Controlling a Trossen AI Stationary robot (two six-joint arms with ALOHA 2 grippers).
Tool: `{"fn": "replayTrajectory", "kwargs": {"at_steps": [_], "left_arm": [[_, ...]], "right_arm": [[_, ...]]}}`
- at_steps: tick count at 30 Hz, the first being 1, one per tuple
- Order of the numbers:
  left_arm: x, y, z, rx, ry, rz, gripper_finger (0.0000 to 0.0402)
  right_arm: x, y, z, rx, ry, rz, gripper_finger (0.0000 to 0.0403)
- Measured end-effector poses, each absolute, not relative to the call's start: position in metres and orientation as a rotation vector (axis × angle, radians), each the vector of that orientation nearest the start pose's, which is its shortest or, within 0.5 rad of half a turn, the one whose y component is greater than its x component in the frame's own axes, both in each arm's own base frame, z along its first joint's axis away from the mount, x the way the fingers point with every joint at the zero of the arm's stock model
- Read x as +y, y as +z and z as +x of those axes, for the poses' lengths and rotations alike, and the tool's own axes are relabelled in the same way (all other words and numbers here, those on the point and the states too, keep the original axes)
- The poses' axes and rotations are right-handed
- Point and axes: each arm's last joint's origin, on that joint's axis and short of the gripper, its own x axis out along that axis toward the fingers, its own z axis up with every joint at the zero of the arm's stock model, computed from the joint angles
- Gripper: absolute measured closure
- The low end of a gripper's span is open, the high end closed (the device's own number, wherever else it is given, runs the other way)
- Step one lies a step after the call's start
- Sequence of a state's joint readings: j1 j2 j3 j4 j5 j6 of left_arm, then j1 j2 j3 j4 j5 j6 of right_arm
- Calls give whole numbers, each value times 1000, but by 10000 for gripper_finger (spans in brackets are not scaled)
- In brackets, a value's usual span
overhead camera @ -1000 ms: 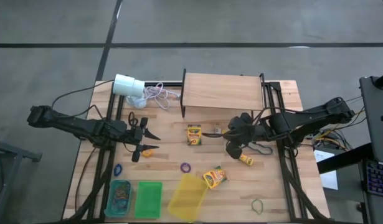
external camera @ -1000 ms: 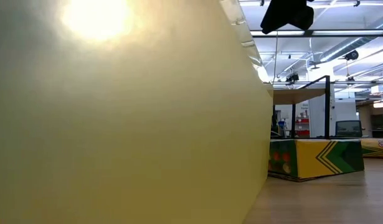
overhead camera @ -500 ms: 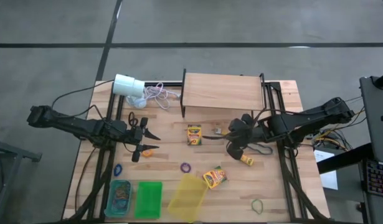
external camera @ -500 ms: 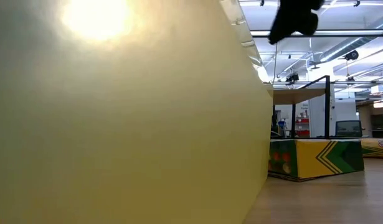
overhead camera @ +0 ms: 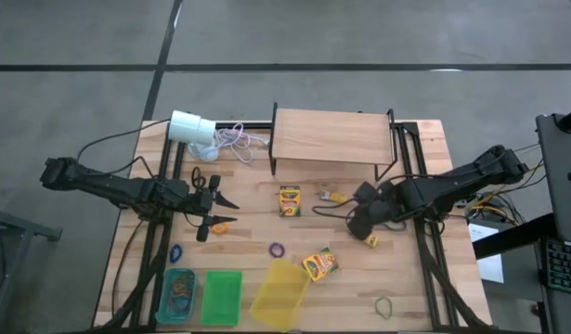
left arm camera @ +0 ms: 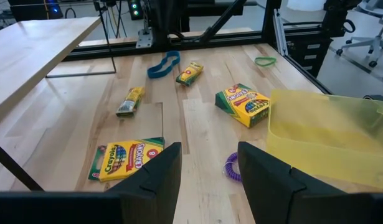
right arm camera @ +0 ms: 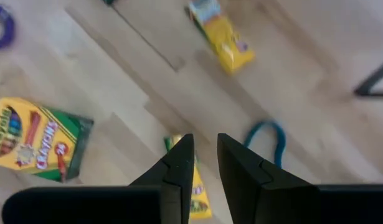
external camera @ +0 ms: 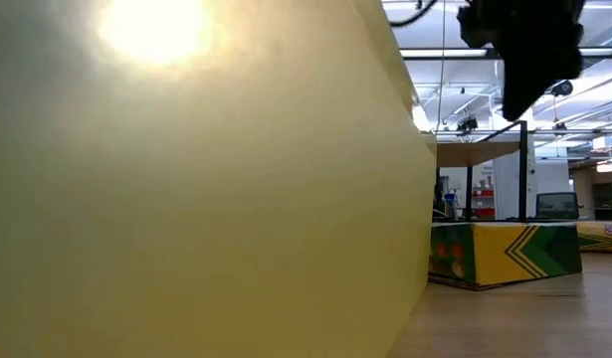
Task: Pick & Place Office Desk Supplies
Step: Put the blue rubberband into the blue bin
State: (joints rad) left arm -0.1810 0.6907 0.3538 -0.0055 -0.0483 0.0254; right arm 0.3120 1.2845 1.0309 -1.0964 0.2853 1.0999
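Observation:
My right gripper (overhead camera: pixel 359 225) hangs above a small yellow packet (right arm camera: pixel 196 191) on the table's right half, pointing steeply down, its fingers a narrow gap apart with nothing between them. In the low view the right gripper (external camera: pixel 529 60) shows dark at the top. A second packet (right arm camera: pixel 225 40) and a blue loop (right arm camera: pixel 272 140) lie close by. Two crayon boxes (overhead camera: pixel 290 200) (overhead camera: pixel 319 264) lie flat mid-table, with a purple loop (overhead camera: pixel 277 249) between them. My left gripper (overhead camera: pixel 215 211) waits open over the table's left half, empty.
A wooden shelf (overhead camera: pixel 331 136) stands at the far edge, with a white cylinder (overhead camera: pixel 190 127) and its cord to its left. Teal (overhead camera: pixel 179 295), green (overhead camera: pixel 221 297) and yellow (overhead camera: pixel 279 293) bins sit at the near edge. A green loop (overhead camera: pixel 385 306) lies near right, a blue loop (overhead camera: pixel 176 252) near left.
My right gripper has sunk and shifted a little toward the table's right and near edges, toward the yellow packet, tipping to point more steeply down while rolling. Its finger gap looks unchanged. No object has moved.

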Motion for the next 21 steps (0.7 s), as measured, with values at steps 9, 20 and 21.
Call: {"fn": "replayTrajectory", "kwargs": {"at_steps": [9, 20, 21], "left_arm": [[-27, 214, 156, 344, -136, 65, 240], [-27, 213, 156, 361, -136, 66, 240], [-27, 213, 156, 362, -136, 67, 240]], "right_arm": [[54, 215, 191, 1257, -782, 560, 335], [51, 175, 178, 1272, -834, 638, 262], [51, 172, 177, 1272, -831, 637, 258]]}}
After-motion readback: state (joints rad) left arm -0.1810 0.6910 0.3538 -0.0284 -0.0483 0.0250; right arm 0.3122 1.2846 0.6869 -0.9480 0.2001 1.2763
